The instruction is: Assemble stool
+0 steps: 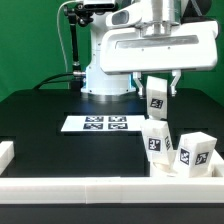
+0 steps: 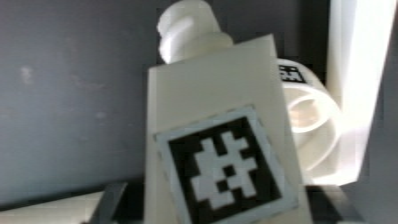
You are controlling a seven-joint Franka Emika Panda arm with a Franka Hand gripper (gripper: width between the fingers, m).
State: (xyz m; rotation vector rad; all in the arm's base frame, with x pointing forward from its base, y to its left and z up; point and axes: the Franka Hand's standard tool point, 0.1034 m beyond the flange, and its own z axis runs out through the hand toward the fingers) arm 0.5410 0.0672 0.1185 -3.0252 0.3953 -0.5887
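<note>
My gripper [image 1: 160, 86] is shut on a white blocky stool leg [image 1: 157, 98] and holds it in the air over the table's right side in the exterior view. In the wrist view the held leg [image 2: 214, 130] fills the middle, its tag facing the camera and its rounded peg end pointing away, between my gripper's [image 2: 222, 206] jaws. Two more tagged legs [image 1: 157, 140] [image 1: 195, 152] stand below and in front of it by the front rail. Another white tagged part [image 2: 313, 108] shows past the held leg. That part is the round disc.
The marker board [image 1: 100, 124] lies flat mid-table, left of the gripper in the exterior view. White border rails run along the front [image 1: 90, 192] and the left edge [image 1: 10, 152]. The robot base [image 1: 105, 75] stands behind.
</note>
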